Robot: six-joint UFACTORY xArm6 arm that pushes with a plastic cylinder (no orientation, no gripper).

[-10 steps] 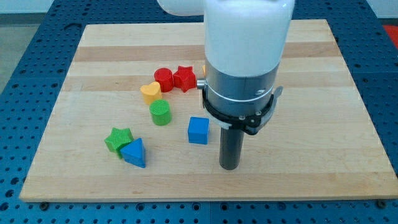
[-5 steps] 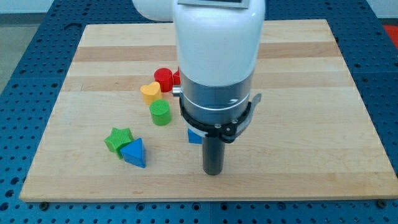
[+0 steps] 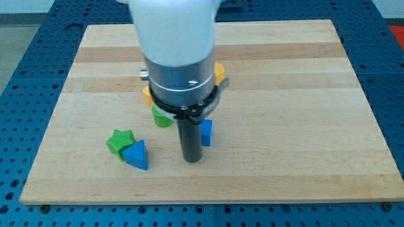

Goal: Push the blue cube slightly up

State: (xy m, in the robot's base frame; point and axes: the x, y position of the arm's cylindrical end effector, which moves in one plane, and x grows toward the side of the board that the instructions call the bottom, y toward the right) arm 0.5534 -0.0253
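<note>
The blue cube (image 3: 206,132) sits near the board's middle, mostly hidden behind my dark rod; only its right part shows. My tip (image 3: 191,160) rests on the wooden board (image 3: 303,126) just below and left of the blue cube. The white arm body covers the area above the cube.
A green cylinder (image 3: 160,118) peeks out left of the rod. A green star (image 3: 119,140) and a blue triangle (image 3: 137,155) lie at the lower left. A yellow block (image 3: 146,94) and an orange block (image 3: 219,72) show at the arm's edges. The red blocks are hidden.
My tip has slid left along the board, from right of the blue cube to just below and left of it. The arm now hides the red blocks and most of the cube.
</note>
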